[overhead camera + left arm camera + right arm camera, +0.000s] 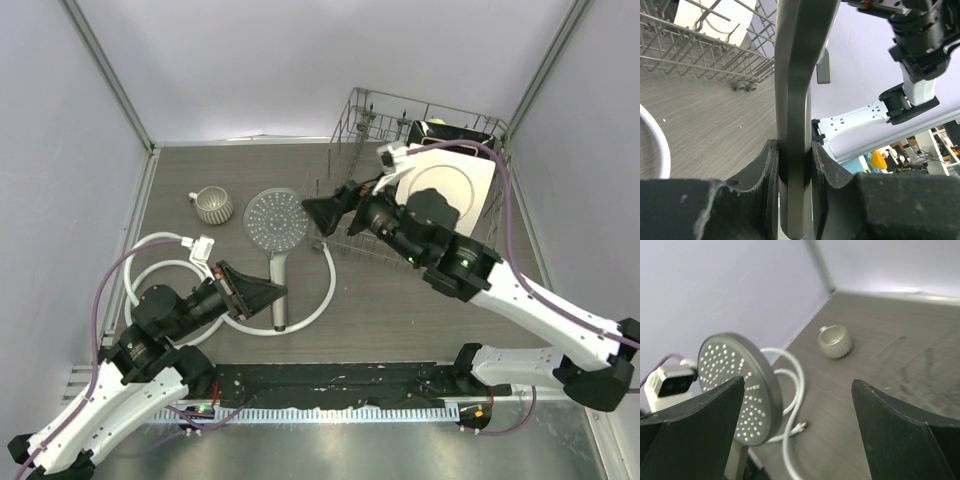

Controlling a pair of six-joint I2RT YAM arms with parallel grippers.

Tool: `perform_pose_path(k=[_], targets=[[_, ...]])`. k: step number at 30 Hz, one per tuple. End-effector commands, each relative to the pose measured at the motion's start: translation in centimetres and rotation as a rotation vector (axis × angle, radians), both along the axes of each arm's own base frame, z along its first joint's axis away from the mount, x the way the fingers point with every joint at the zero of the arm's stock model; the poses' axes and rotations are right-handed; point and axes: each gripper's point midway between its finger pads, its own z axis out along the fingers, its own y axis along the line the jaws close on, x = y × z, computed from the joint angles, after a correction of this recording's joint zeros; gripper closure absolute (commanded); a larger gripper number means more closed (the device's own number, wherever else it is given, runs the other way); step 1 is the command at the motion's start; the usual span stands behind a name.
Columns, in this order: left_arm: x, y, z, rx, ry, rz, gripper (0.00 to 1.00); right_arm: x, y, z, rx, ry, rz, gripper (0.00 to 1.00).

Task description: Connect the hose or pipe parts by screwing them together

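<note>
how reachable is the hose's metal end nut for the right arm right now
Likely yes: the right claw is open, though it points level, high above the end nut; the shower head sits close beside it.

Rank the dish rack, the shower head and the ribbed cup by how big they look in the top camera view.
1. dish rack, clearly the largest.
2. shower head, round face and handle together.
3. ribbed cup, smallest, smaller even than the head's face alone.
</note>
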Motion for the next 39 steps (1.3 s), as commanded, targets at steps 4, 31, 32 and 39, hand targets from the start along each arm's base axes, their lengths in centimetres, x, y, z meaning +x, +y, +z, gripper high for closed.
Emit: perform_pose_path(k=[4, 31, 32, 39], targets=[[-1.6, 0.1, 5.5, -0.159, -0.095, -0.068, 0.99, -5.0, 7.6, 1.6, 0.123, -0.005, 0.506, 0.12], [-2.6, -2.4, 2.2, -0.154, 0.072, -0.223, 0.47, -6.6, 8.8, 2.3, 0.278, 0.015, 0.781, 0.99], [-2.6, -2.4, 2.1, -0.150, 0.076, -0.224, 0.47, -6.6, 8.9, 1.9, 0.265, 0.027, 0.785, 0.99], [-2.9, -2.7, 1.2, -0.119, 0.101, -0.247, 0.51, -6.4, 9.1, 1.5, 0.243, 0.041, 0.787, 0.99]])
